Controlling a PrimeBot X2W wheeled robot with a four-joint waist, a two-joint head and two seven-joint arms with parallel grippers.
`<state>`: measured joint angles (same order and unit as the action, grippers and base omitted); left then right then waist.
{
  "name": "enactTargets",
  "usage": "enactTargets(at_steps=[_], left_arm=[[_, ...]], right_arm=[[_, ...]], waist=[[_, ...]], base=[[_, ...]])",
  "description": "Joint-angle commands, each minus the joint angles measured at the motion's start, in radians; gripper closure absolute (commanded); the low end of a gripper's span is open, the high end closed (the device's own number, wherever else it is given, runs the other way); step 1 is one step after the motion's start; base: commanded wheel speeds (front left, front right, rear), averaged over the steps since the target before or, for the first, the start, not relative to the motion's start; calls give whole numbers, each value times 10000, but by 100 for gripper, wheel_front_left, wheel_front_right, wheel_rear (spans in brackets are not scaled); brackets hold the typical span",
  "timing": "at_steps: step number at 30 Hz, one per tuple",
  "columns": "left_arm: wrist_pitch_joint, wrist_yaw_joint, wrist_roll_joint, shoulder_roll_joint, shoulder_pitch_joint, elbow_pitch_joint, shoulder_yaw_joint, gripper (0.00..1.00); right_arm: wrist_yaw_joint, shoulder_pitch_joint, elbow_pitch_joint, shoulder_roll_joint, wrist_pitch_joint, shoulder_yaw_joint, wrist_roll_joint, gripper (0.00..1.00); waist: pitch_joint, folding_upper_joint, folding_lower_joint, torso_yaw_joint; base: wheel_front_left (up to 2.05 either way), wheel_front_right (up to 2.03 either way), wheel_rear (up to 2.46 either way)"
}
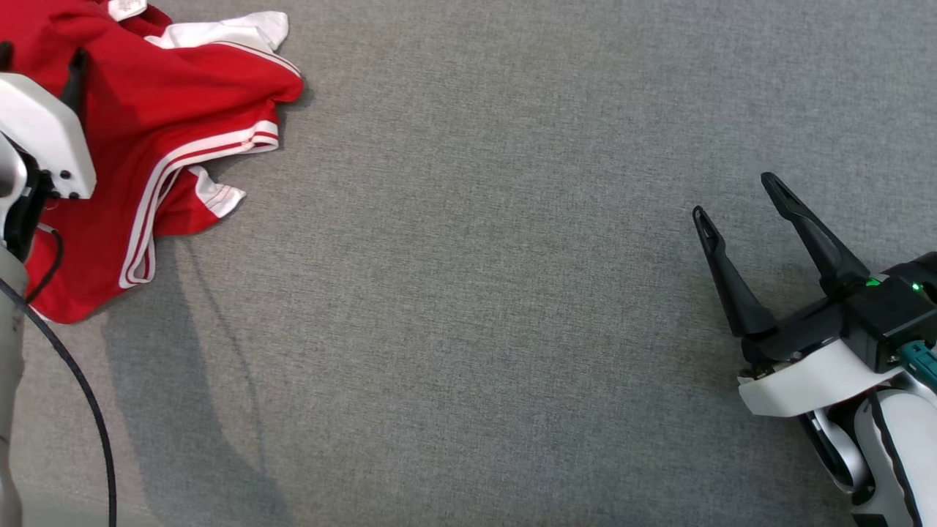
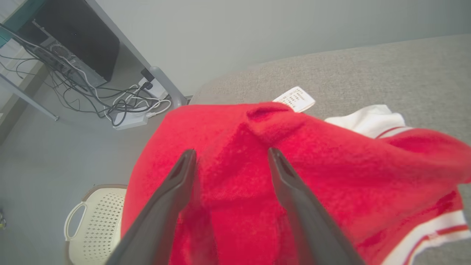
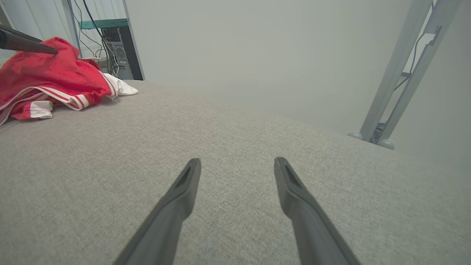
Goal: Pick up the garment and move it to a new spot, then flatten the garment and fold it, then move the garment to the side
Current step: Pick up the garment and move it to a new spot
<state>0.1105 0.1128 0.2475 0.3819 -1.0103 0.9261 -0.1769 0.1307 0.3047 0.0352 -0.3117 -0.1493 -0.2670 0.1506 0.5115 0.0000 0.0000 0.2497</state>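
- While the crumpled red garment with white side stripes (image 1: pixel 168 110) lies bunched at the upper left of the head view, on the grey woven fabric surface (image 1: pixel 476 293), no step of the task looks finished: it is not lifted, not flattened and not folded.
- Judging by this, the first step, the pick-up, is in hand. Carrying to a new spot, smoothing, folding and setting aside all remain.
- Left gripper (image 2: pixel 230 154): in its own wrist view the two dark fingers are spread, tips down on the red cloth, a hump of fabric rising between them. They are not pinching anything yet.
- Right gripper (image 1: pixel 733 195): at the lower right of the head view, fingers spread and holding nothing, well apart from the garment, over bare grey surface.
- The head view shows the left fingers; there the pale wrist housing (image 1: pixel 44 139) covers the garment's left part.
- The left wrist view adds a white printed care label (image 2: pixel 294 98) at the garment's far edge, and shows the cloth reaching the surface's edge at the left of the frame. Below lie a cream perforated plastic basket (image 2: pixel 99 221) and a tangle of cables (image 2: pixel 128 106).
- The right wrist view gives a low side look: the garment (image 3: pixel 55 81) is heaped at the upper left, with one dark left finger (image 3: pixel 22 43) touching its top.
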Motion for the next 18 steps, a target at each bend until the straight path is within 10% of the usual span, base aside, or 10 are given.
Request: enactTargets(at_steps=[1,9,12,18], left_arm=[[113,-98,-59,140,-259,220,-22,0],[949,-12,156,-42,-832,1388,-197,0],[1108,75,280,20,-971,1624,-278,100],[973,-73,182,169,-1121,2041,-425,100]], right_arm=[[1,-2,79,-47,26,1,-28,0],[1,30,86,-17,13,-103,-40,0],[1,52,24,11,-44,-179,-49,0],[1,95,-172,66,-152,-223,45,0]], waist=[[75,0,0,-52],[256,0,0,-108],[269,0,0,-160],[132,0,0,-299]], base=[[0,0,0],[0,0,0],[0,0,0],[0,0,0]])
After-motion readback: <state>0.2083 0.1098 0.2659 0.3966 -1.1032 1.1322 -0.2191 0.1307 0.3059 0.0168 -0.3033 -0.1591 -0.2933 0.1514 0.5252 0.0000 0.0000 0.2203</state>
